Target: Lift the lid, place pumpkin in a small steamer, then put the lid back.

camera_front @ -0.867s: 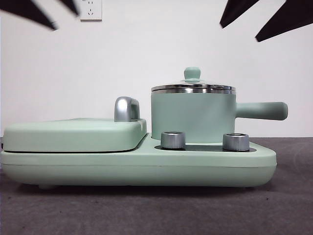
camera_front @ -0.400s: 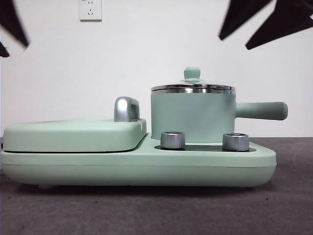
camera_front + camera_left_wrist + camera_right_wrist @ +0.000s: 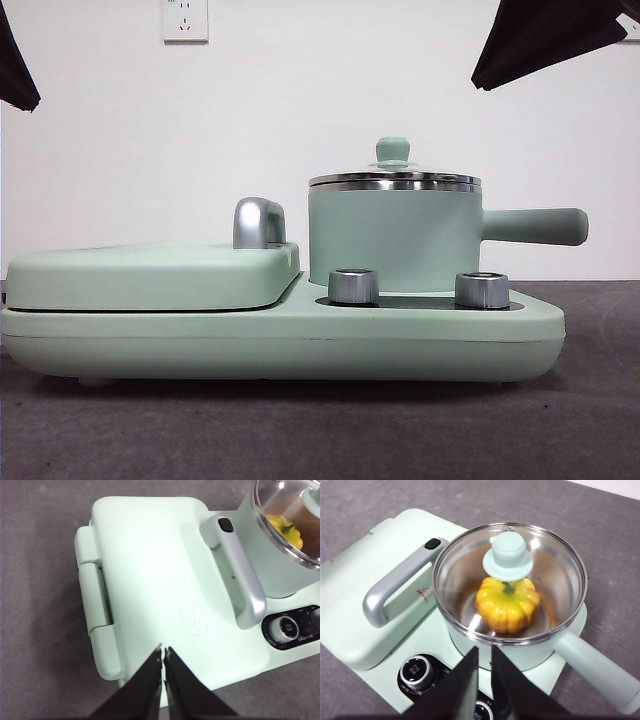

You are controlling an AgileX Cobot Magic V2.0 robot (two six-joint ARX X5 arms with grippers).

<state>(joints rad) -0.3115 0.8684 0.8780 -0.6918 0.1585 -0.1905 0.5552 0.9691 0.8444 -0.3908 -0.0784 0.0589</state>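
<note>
Front view shows a black arm tip [image 3: 15, 60] at the top left corner, far above the table. Below it sits a flat mint-green griddle cover [image 3: 150, 275] with a shiny chrome handle [image 3: 258, 222] at its right end. It lies on a wide mint-green cooker base [image 3: 280, 345] that rests on a gray table [image 3: 320, 430]. Right of the handle stands the small steamer [image 3: 395, 240], a round mint-green pot with a steel rim and a long straight handle sticking out to the right. The lid [image 3: 394, 178], round glass with a steel rim and a little mint-green knob, sits flat on the pot. Two silver dials [image 3: 353, 286] stand in front of the pot. At the top right corner is another black arm tip [image 3: 545, 40], also high up. From the left wrist, the left gripper [image 3: 163, 655] hangs over the griddle cover with its two black jaws squeezed together and nothing between them. From the right wrist, the right gripper [image 3: 483, 655] hangs above the pot, near the dials, with its jaws close together with only a thin gap and nothing in them. Through the glass lid you can see the pumpkin [image 3: 507, 605], small, shiny, yellow-orange with ribs and a green stem, sitting inside the pot on its bottom.
</note>
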